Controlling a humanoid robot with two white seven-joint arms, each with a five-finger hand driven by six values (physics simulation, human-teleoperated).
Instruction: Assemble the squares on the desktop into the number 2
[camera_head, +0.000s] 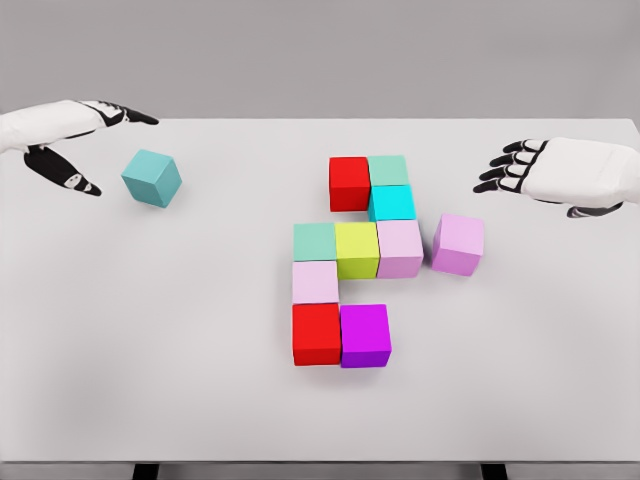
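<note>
Nearest the desk's (120, 400) front edge sit a red cube (316, 334) and purple cube (365, 335) touching; behind them a pale pink cube (315, 281), then a row of green (314, 242), yellow (356, 249) and lilac (399, 247), then cyan (392, 203), red (349, 184) and mint (388, 169). Judged mostly built: a pink cube (458, 243) lies loose just right of the figure, a teal cube (151, 178) tilted toward the far left corner; no containers. Left hand (70, 135) and right hand (560, 172) hover open-fingered, holding nothing.
</note>
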